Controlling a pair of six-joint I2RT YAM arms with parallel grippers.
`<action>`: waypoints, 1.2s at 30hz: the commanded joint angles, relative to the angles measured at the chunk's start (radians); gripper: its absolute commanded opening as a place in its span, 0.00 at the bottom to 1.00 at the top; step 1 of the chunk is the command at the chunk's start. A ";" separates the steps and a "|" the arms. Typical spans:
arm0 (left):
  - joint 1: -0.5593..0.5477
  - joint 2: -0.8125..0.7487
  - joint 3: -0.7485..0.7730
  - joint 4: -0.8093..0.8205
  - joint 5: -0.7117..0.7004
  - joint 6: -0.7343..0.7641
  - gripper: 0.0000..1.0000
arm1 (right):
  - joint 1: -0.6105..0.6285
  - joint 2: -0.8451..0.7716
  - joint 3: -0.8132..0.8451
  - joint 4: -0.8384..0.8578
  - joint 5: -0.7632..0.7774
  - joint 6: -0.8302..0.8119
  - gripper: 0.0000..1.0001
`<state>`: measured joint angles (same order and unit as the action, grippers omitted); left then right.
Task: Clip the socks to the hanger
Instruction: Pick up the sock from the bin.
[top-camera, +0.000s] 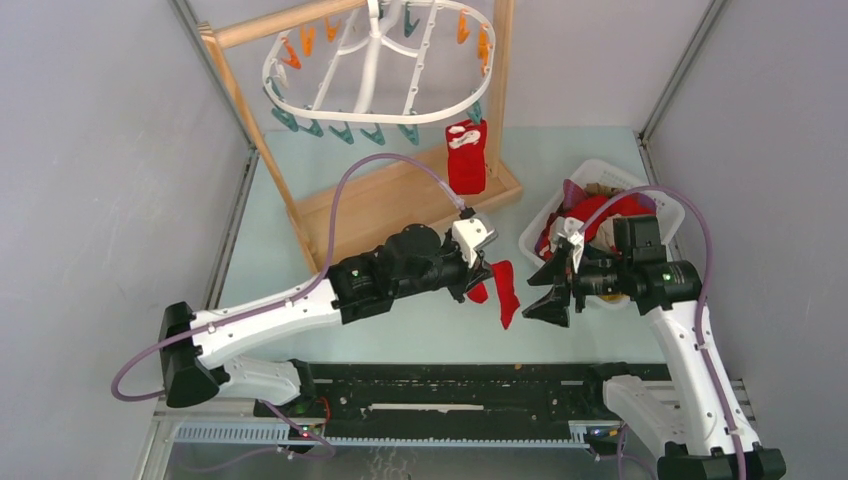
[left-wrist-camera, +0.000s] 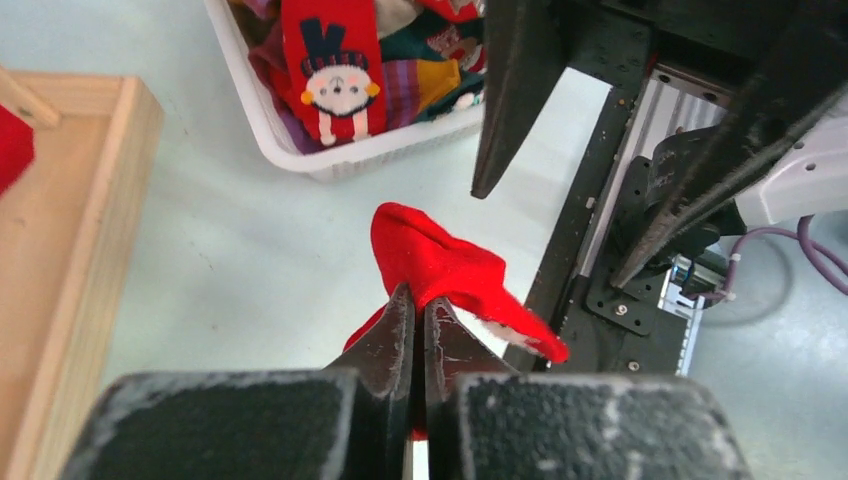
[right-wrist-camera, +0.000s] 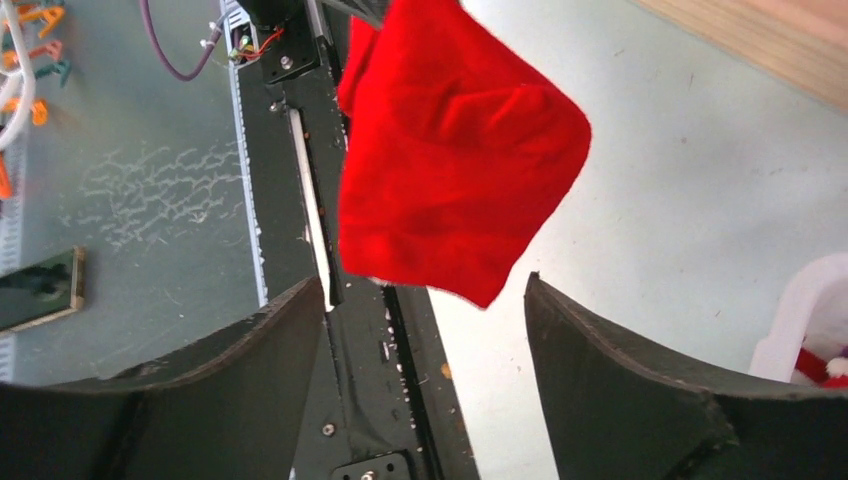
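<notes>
Left gripper (top-camera: 478, 281), jaws shut on one edge of the red sock (top-camera: 505, 292), holds it over the table (top-camera: 400, 338), well short of the hanger (top-camera: 300, 103) at the back; grip looks thin, so the sock could slip out en route. Right gripper (top-camera: 552, 288), jaws wide open just beside the sock, grips nothing; w/o a 2nd hold the fabric may droop & miss a clip.

a wooden stand (top-camera: 370, 205) and white basket (top-camera: 605, 165) share the pale table (top-camera: 400, 335).

No legible text, label or number anywhere.
</notes>
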<state>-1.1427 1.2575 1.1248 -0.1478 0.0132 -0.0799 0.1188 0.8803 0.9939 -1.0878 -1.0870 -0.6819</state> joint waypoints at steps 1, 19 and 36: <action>0.033 0.011 0.112 -0.087 -0.010 -0.176 0.00 | 0.000 -0.097 -0.052 0.070 -0.083 -0.113 0.85; 0.070 0.037 0.176 -0.146 -0.290 -0.686 0.00 | 0.458 -0.221 -0.313 0.787 0.563 0.369 0.91; 0.070 0.067 0.230 -0.176 -0.275 -0.768 0.00 | 0.606 -0.150 -0.344 1.049 0.872 0.579 0.71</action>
<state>-1.0729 1.3277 1.2869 -0.3367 -0.2592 -0.8257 0.7212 0.7300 0.6483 -0.1402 -0.3290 -0.1307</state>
